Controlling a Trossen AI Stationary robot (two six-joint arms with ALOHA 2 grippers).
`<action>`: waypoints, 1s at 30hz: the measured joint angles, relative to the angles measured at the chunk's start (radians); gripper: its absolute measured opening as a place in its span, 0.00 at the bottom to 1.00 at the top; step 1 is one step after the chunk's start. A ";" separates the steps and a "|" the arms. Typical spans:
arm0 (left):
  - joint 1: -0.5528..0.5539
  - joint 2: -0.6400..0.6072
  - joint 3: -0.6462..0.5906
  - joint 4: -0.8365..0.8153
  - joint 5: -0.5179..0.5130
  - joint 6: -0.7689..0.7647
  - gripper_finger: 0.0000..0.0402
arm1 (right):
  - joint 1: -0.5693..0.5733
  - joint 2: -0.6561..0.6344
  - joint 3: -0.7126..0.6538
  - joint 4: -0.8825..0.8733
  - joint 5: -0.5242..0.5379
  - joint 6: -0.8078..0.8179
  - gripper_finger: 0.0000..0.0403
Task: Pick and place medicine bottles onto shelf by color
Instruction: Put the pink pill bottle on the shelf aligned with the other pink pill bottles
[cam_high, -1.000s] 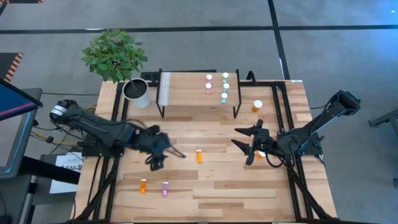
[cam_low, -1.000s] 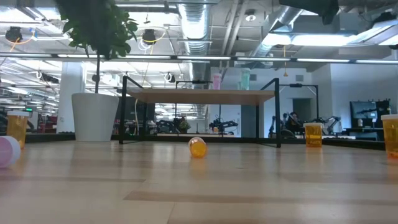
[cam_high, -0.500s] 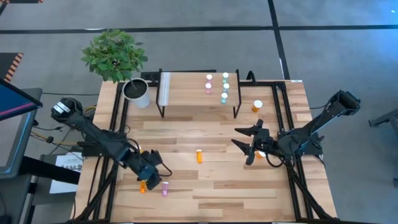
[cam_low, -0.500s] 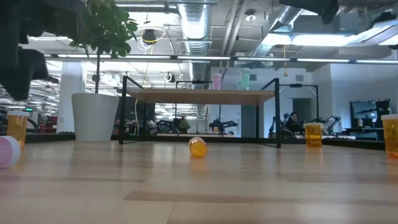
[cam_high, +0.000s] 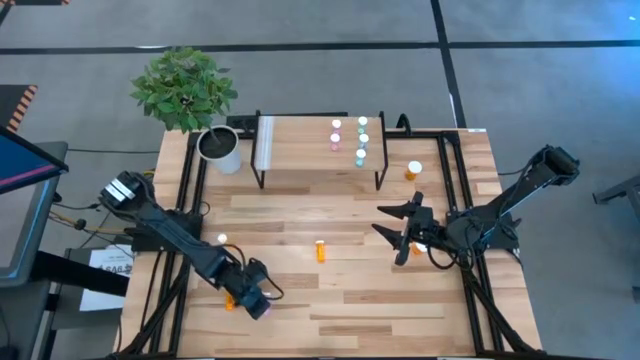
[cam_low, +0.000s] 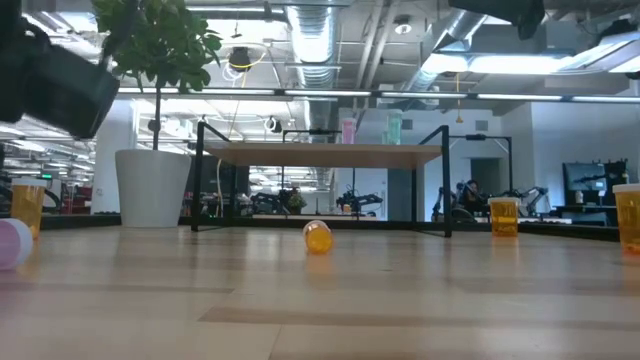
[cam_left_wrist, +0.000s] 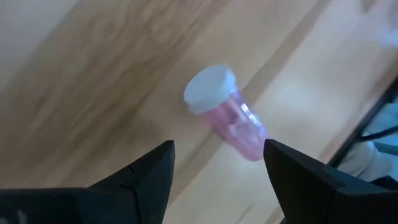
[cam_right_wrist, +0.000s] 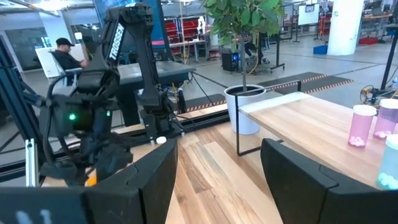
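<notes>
A pink bottle (cam_left_wrist: 239, 127) with a white cap (cam_left_wrist: 210, 98) lies on its side near the table's front left. My left gripper (cam_left_wrist: 219, 149) hangs open just above it, pointing steeply down, one finger on either side of the bottle's bottom end and apart from it. In the high view this gripper (cam_high: 258, 300) covers the bottle; an orange bottle (cam_high: 229, 300) shows beside it. The shelf (cam_high: 300, 150) at the back bears pink (cam_high: 336, 135) and teal bottles (cam_high: 362, 140). My right gripper (cam_high: 377, 219) waits open at mid-right, held level.
An orange bottle (cam_high: 320, 250) lies mid-table and another (cam_high: 414, 171) stands right of the shelf. A white pot (cam_high: 218, 148) with a plant stands at the shelf's left. Black frame rails (cam_high: 190, 190) run along both table sides. A person (cam_right_wrist: 62, 50) sits in the room beyond.
My left gripper has swung from mid-table toward the near left corner and come down over the pink bottle, rolling about its own axis on the way. Its fingers have stayed open. No bottle has moved.
</notes>
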 joint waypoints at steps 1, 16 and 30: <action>0.000 0.015 0.006 -0.001 0.011 -0.005 0.58 | 0.000 0.000 0.000 0.001 0.000 0.000 0.63; 0.005 0.089 0.056 0.001 0.006 0.027 0.58 | 0.000 0.000 0.000 0.006 0.000 0.000 0.63; 0.049 0.099 0.170 -0.412 -0.012 0.478 0.58 | 0.000 0.000 0.000 0.006 0.000 0.000 0.63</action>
